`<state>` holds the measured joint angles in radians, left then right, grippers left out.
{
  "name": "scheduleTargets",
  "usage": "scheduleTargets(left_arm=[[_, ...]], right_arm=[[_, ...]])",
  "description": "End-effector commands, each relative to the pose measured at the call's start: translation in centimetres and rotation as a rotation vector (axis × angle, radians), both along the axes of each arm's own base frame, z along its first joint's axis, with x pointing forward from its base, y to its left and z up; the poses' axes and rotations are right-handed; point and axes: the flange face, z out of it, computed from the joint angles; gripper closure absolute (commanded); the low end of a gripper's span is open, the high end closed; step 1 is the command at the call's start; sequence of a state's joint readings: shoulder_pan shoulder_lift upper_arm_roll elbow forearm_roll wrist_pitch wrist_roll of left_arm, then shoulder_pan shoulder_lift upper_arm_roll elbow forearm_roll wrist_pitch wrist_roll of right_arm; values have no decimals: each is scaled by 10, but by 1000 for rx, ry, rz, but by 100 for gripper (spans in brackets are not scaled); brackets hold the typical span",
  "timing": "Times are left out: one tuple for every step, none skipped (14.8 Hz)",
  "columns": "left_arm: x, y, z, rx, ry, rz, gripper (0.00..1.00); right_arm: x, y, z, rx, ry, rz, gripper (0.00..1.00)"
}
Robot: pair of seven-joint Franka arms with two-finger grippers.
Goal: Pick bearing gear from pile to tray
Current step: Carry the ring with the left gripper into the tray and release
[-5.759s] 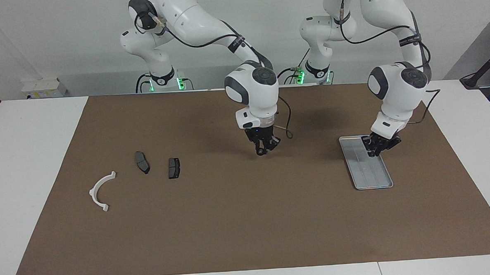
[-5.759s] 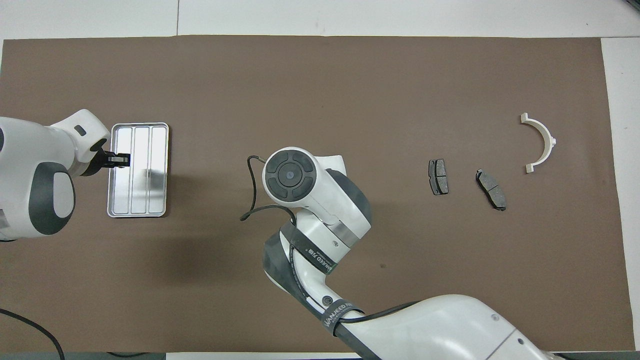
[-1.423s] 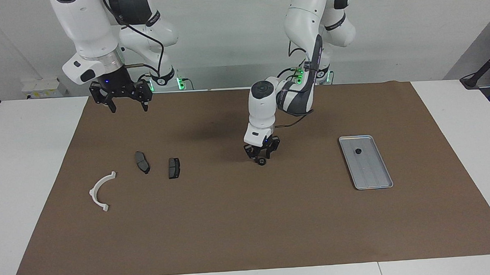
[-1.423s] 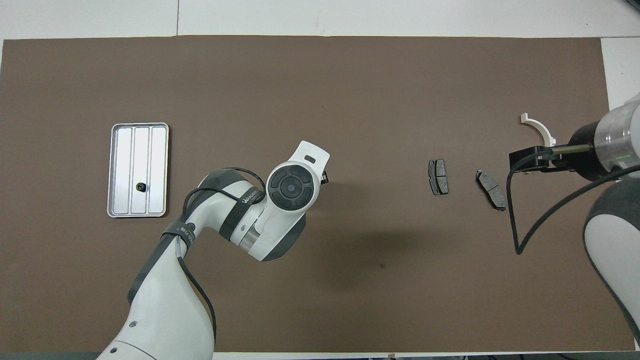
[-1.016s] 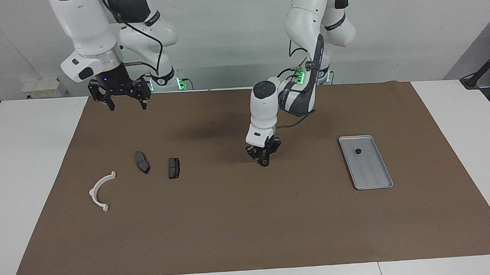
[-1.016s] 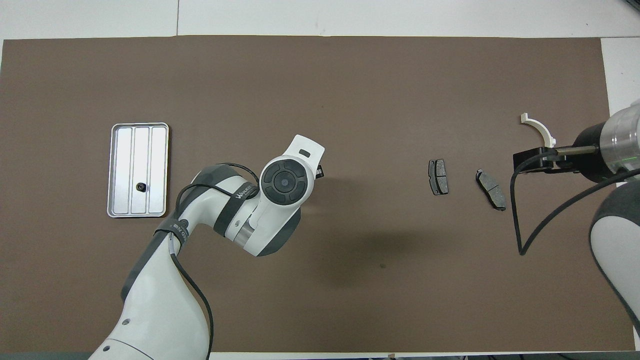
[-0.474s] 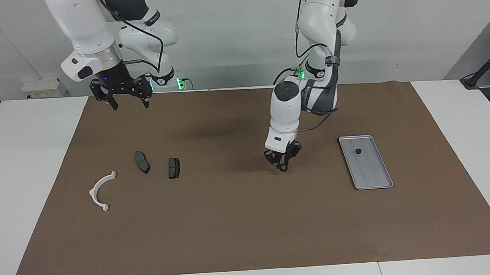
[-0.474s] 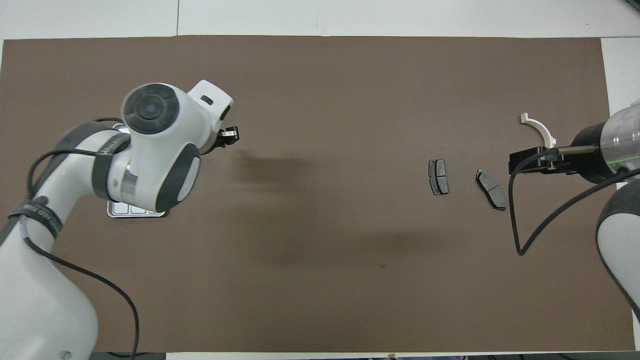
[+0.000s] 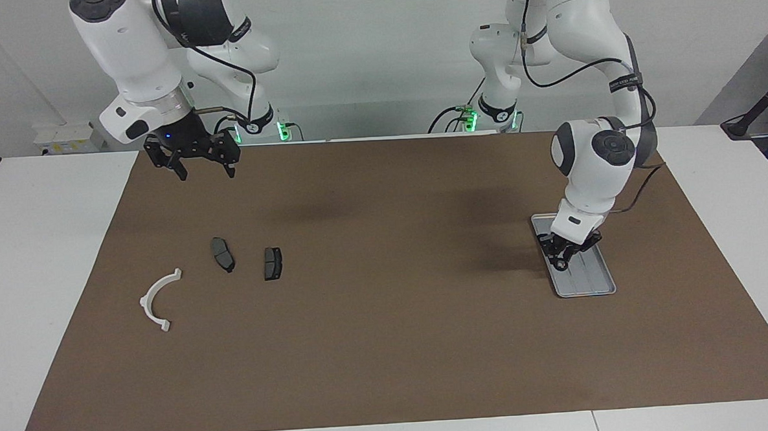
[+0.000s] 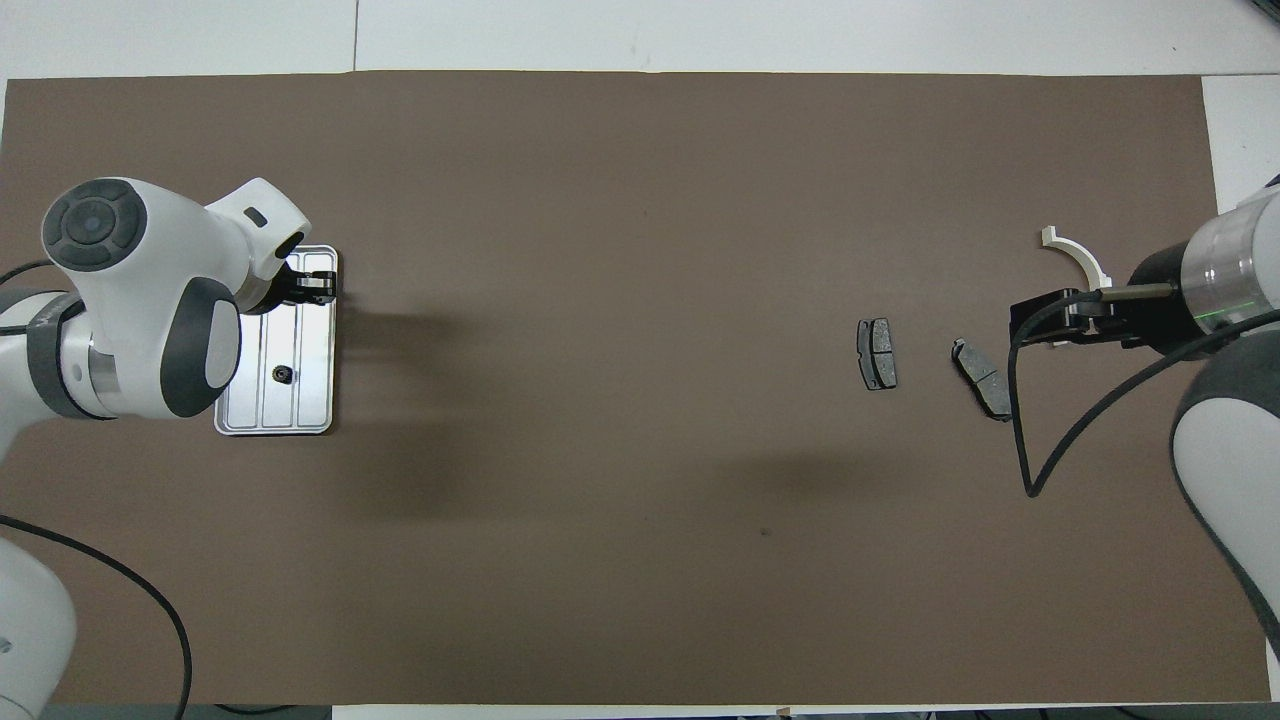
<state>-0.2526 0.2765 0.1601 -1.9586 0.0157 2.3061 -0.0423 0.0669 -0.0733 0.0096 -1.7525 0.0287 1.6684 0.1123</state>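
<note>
Over the tray (image 9: 593,285), left gripper (image 9: 561,257) pinches a small dark bearing gear, low for release; right gripper (image 9: 192,160) waits spread wide.

Were clad in glossy white rounded shells with dark grey joint panels and round grey end caps. Wore black cables (image 9: 569,71) looped outside, strapped under black bands with white lettering. Glowed green at the bases (image 9: 281,128). Ended in a black left hand (image 9: 564,256) and a black right hand (image 9: 204,166), the latter under a silver collar with a green light.
</note>
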Motion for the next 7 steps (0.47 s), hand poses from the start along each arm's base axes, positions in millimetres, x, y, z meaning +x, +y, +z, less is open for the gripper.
scheduleTargets(left_arm=[[-9, 24, -3, -9, 0, -44, 100], [-10, 33, -3, -8, 1, -50, 100], [-11, 39, -5, -7, 6, -59, 100], [-13, 43, -7, -5, 10, -68, 100], [-13, 51, -8, -5, 9, -66, 100], [-16, 53, -12, -4, 6, -68, 100], [-17, 54, -17, -4, -2, -67, 100]], right_arm=[[-5, -1, 7, 28, -5, 3, 0], [-5, -2, 7, 28, -6, 4, 0], [-5, -2, 7, 28, -6, 2, 0], [-4, -2, 7, 28, -8, 2, 0], [-4, -2, 7, 27, -8, 4, 0], [-4, -3, 7, 19, -9, 5, 0], [-4, -4, 7, 15, -9, 8, 0]])
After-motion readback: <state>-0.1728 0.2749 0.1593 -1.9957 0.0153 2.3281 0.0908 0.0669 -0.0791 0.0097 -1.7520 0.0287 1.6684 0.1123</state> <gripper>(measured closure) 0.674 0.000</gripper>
